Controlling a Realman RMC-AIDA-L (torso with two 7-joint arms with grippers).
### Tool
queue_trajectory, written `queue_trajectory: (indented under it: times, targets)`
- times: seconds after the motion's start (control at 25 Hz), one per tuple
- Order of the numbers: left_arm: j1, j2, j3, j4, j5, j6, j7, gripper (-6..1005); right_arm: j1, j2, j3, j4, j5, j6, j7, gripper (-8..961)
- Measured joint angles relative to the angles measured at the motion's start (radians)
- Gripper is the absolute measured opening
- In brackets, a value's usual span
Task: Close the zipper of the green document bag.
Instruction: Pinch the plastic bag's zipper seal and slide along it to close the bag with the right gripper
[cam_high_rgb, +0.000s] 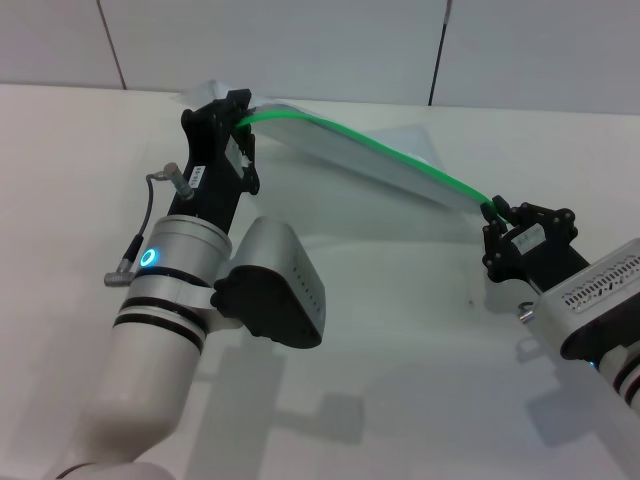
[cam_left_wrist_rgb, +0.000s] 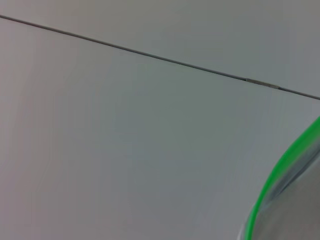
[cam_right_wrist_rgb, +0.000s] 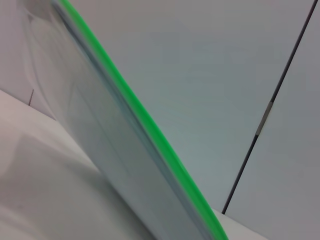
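Head view, bag: the green document bag (cam_high_rgb: 385, 160) is held up off the white table (cam_high_rgb: 400, 300), stretched between both arms, green edge uppermost.
Head view, left gripper: the left gripper (cam_high_rgb: 238, 118) is at the bag's far-left end, fingers pinched on the zipper (cam_high_rgb: 400, 150) strip there.
Head view, right gripper: the right gripper (cam_high_rgb: 495, 212) is at the near-right end, fingers narrowed onto the green edge; whether they hold the slider tab I cannot tell.
Left wrist view: only a curve of the green zipper (cam_left_wrist_rgb: 270, 185) and the wall; no fingers visible.
Right wrist view: the zipper (cam_right_wrist_rgb: 145, 120) runs along the translucent pouch (cam_right_wrist_rgb: 95, 130); no fingers visible.
Handling: judged light, thin, floppy and slick; best held at the stiffer green edge, kept taut so the slider runs without buckling.
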Motion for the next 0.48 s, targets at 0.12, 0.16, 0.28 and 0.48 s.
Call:
queue_trajectory:
  times: [0.12, 0.16, 0.28, 0.48]
  targets:
    - [0.0, 0.0, 0.0, 0.0, 0.0, 0.0, 0.001, 55, 0.0, 0.0, 0.0, 0.001, 0.001, 0.0, 0.0, 80]
    - [0.0, 0.0, 0.0, 0.0, 0.0, 0.0, 0.001, 55, 0.0, 0.0, 0.0, 0.003, 0.002, 0.0, 0.0, 80]
    - [0.0, 0.0, 0.0, 0.0, 0.0, 0.001, 0.001, 55, 0.001, 0.0, -0.001, 0.011, 0.018, -0.001, 0.0, 80]
    - [0.0, 0.0, 0.0, 0.0, 0.002, 0.0, 0.001, 55, 0.002, 0.0, -0.004, 0.011, 0.025, -0.002, 0.0, 81]
